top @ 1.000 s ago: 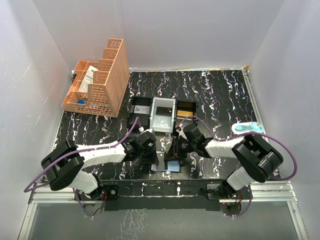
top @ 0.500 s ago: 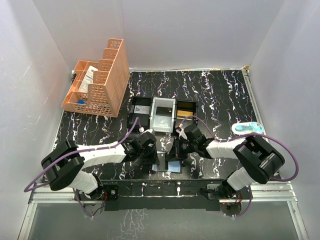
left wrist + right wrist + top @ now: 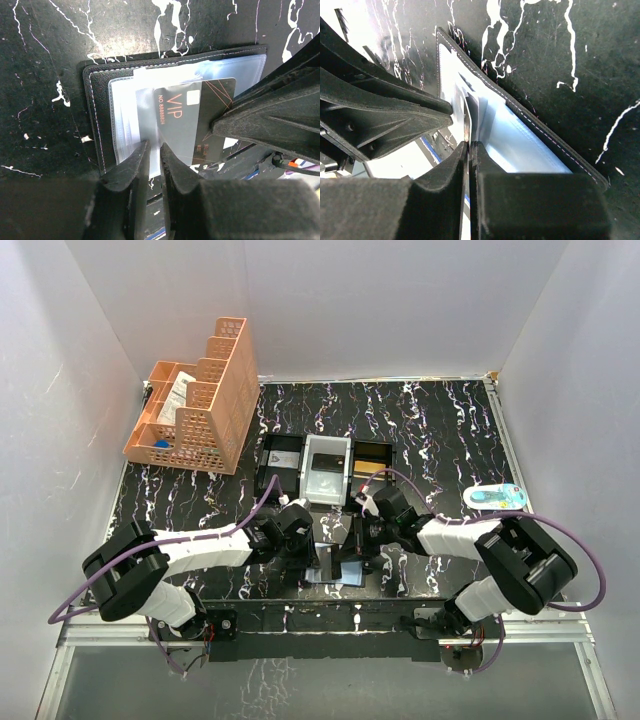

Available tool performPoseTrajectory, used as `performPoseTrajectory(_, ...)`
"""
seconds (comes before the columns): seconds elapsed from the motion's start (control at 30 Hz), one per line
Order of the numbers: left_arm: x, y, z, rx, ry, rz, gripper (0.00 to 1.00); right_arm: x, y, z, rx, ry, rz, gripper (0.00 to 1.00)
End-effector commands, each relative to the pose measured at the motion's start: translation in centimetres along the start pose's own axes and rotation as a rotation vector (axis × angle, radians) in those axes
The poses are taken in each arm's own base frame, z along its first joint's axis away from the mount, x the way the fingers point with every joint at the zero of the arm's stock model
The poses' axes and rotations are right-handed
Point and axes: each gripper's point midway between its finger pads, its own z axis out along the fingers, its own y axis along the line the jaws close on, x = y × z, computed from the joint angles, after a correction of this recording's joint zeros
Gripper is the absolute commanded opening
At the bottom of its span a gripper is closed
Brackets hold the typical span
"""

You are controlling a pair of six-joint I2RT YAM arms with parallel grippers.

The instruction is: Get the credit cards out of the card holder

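At the far left corner of the table (image 3: 440,430) we see an orange basket (image 3: 195,405) with several stepped compartments and some small things inside, which we cannot identify. Coming to the right, the left arm reaches from the near edge toward the middle of the table. The left gripper (image 3: 155,147) points down over the card holder (image 3: 122,107). Its fingers are nearly together, with only a thin gap, and they are clamped on the near edge of one clear plastic leaf of the holder. The card holder lies open and flat close to the middle of the near edge of the table, between the two grippers, with its dark stitched border and pale clear pockets facing up. Just behind it, toward the middle of the table, stands a black-and-white tray (image 3: 325,470) with three compartments, apart from the holder. In the holder we see a black credit card (image 3: 190,115) with "VIP" in copper letters. Its left part is under a clear pocket and its right part is bare. The right gripper (image 3: 469,145) comes from the right side, and its tips meet this card at the bare part. In its own wrist view the fingers are pressed tightly together on a thin edge that rises from the pockets, so we take it as pinching the card. Further right, near the right edge of the table, lies a small blue and white object (image 3: 495,496), well apart from everything else.
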Motion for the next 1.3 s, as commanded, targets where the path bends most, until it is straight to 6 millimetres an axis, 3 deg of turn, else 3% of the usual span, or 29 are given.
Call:
performPoseTrajectory(0.0, 1.8, 2.7, 0.4, -0.097, 0.053, 0.015, 0.14, -0.9, 1.0, -0.7, -0.025, -0.039, -0.032, 0.03)
performPoseTrajectory(0.13, 1.7, 2.5, 0.4, -0.094, 0.053, 0.017, 0.14, -0.8, 0.9, -0.7, -0.030, -0.058, 0.008, 0.07)
performPoseTrajectory(0.33, 1.7, 2.2, 0.7, -0.105, 0.058, 0.026, 0.13, -1.6, 2.8, -0.7, -0.119, -0.090, 0.033, 0.16)
performPoseTrajectory(0.5, 1.9, 2.5, 0.8, -0.127, 0.064, 0.028, 0.13, -1.7, 3.0, -0.3, -0.120, -0.101, 0.036, 0.24)
performPoseTrajectory(0.7, 2.1, 2.6, 0.9, -0.126, 0.062, 0.017, 0.12, -0.4, 2.9, 0.8, -0.135, -0.060, 0.030, 0.20)
performPoseTrajectory(0.97, 2.1, 2.8, 0.7, -0.137, 0.057, 0.015, 0.12, -0.7, 2.4, 0.6, -0.095, -0.080, 0.010, 0.09)
performPoseTrajectory(1.27, 2.1, 2.9, 0.7, -0.142, 0.053, 0.010, 0.12, -0.5, 1.5, 0.1, -0.030, -0.085, 0.012, 0.05)
